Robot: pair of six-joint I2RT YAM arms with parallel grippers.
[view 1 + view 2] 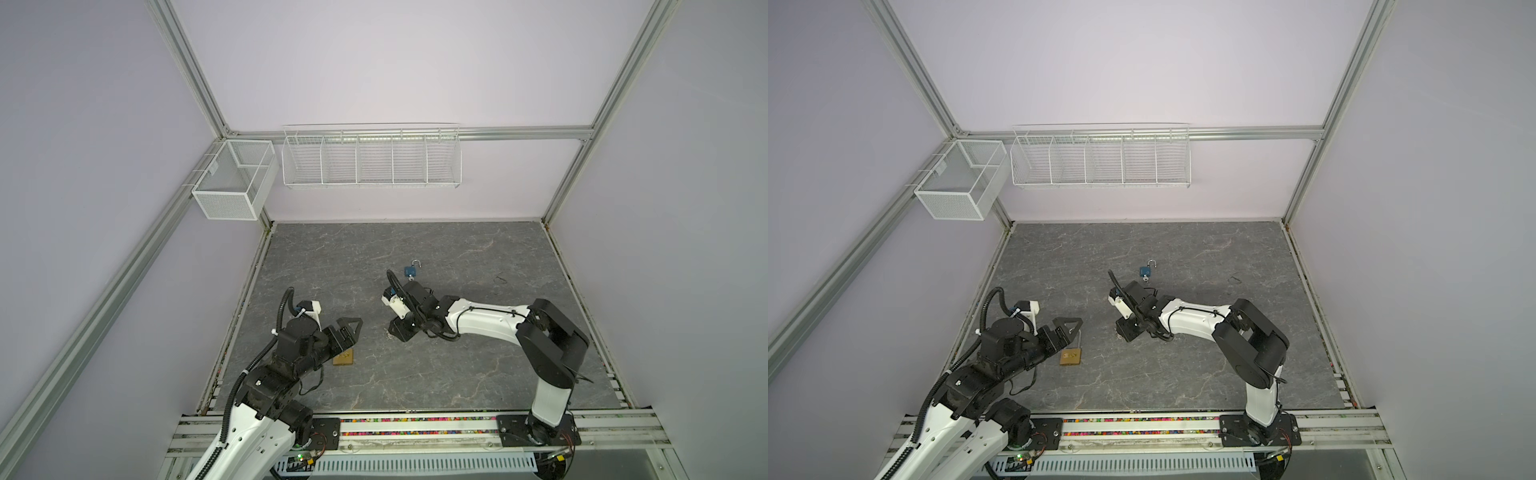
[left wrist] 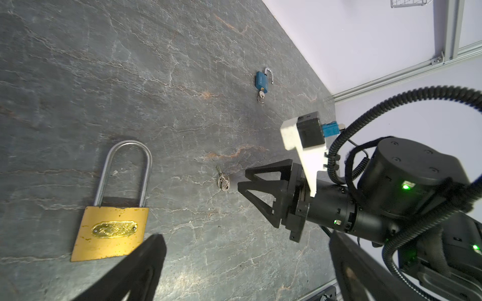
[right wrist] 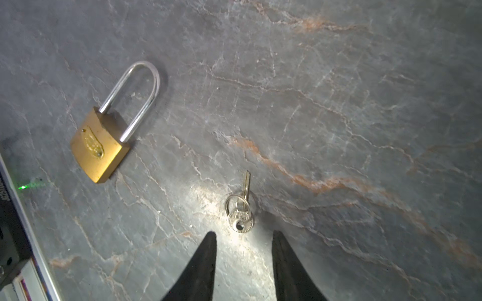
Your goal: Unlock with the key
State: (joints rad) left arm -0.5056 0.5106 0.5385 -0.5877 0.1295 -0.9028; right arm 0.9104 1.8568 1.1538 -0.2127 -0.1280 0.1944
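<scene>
Silver ringed key [image 3: 239,219] lying just off right end effector [image 3: 243,234], half-open, empty: grasping step. Left end effector [image 2: 246,237] hovering wide. Next likely needing pinch on key head.

Stamped lettering on the brass padlock [image 2: 109,232] and key [image 3: 240,218] is illegible.

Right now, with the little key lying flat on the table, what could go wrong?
1. The key lies flat just beyond the right end effector, whose jaws stand apart; closing there may miss it or nudge it away.
2. It hangs on a ring; pinching the ring could leave the key dangling, hard to aim.
3. The brass padlock lies loose on the table, and the left end effector is open, so it may slide when pushed.
</scene>
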